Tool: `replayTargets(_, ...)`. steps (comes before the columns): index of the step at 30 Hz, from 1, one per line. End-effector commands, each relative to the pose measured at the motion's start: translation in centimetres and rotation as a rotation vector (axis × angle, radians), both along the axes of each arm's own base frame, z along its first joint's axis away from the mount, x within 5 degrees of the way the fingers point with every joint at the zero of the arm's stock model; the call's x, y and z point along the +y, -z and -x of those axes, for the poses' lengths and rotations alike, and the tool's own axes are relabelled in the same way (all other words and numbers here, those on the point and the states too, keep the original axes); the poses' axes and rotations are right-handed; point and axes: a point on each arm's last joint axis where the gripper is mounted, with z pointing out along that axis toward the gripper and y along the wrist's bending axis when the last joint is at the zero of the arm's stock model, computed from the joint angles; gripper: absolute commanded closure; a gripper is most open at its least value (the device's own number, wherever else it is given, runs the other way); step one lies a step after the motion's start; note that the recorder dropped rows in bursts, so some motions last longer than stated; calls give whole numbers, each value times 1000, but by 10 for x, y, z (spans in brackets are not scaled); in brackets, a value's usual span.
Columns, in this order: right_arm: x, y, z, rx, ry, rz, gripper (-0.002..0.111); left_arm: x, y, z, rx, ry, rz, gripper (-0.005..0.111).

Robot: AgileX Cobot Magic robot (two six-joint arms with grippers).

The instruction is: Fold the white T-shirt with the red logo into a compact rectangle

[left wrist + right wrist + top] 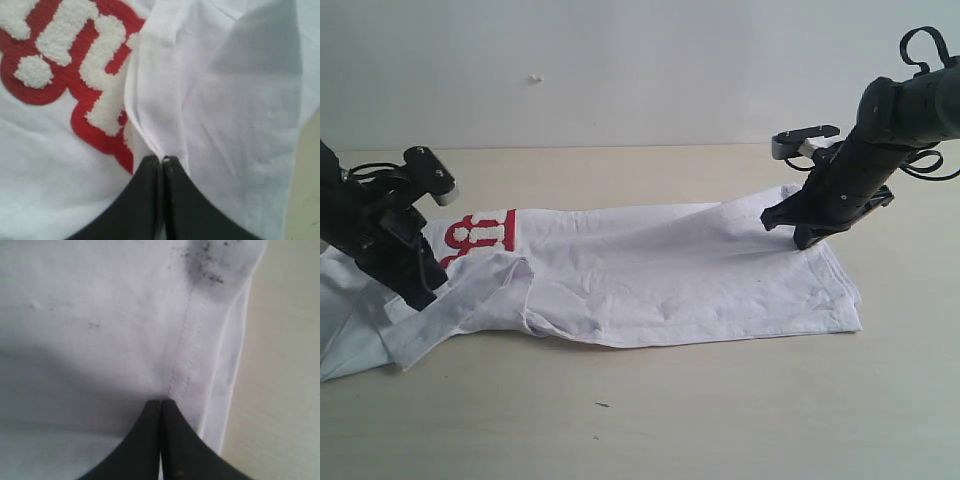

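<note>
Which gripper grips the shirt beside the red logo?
The left gripper: its pinched fold borders the red logo; the right gripper holds plain hem of the white T-shirt.

soft even light, exterior view kinda low-res and washed out, thin soft shadow along the near edge of the white t-shirt [670,270] on the worktop [720,420], both wrist views blurry up close, right tool [160,402] tips fuzzy, whites nearly blown out

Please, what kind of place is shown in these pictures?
Probably a robot lab or test bench, not a home: a light tabletop, a plain pale wall, and the black left gripper and right gripper pinching the white T-shirt.
</note>
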Motion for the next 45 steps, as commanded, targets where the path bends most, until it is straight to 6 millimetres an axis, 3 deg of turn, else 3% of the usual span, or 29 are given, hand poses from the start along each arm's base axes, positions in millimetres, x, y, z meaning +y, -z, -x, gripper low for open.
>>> replayTargets(1,1,12,3,46,-4,-11,108,0,-17,-3,-70,-14,5,106)
replayTargets(3,1,12,3,46,-4,-11,108,1,-19,-4,-80,-23,8,106)
replayTargets(6,1,12,3,46,-2,-13,108,1,-19,-5,-88,-44,13,95)
replayTargets(11,1,12,4,48,-3,-13,108,-1,-19,-5,-83,-61,36,51)
replayTargets(14,1,12,3,46,-3,-13,108,-2,-18,-4,-72,-58,40,56)
replayTargets(17,1,12,3,46,-3,-13,108,-3,-10,-4,-37,-67,45,67)
replayTargets(20,2,12,3,46,2,-19,108,1,8,-9,-22,-138,33,58)
replayTargets(25,2,12,4,47,-3,-20,108,2,12,-9,-13,-126,16,57)
replayTargets(29,2,13,5,58,-7,-21,108,6,21,1,119,-99,-4,57)
replayTargets(31,2,13,4,58,-5,-22,108,6,19,4,147,-83,-5,63)
replayTargets(33,2,13,4,58,-5,-22,108,4,18,7,166,-48,-8,84)
replayTargets(35,2,13,4,58,-4,-24,108,4,18,6,157,-50,-9,97)
replayTargets(39,2,12,4,56,-4,-24,108,4,13,-1,126,-50,-8,95)
replayTargets(45,2,12,4,50,-3,-23,108,3,-12,-14,-6,-86,11,89)
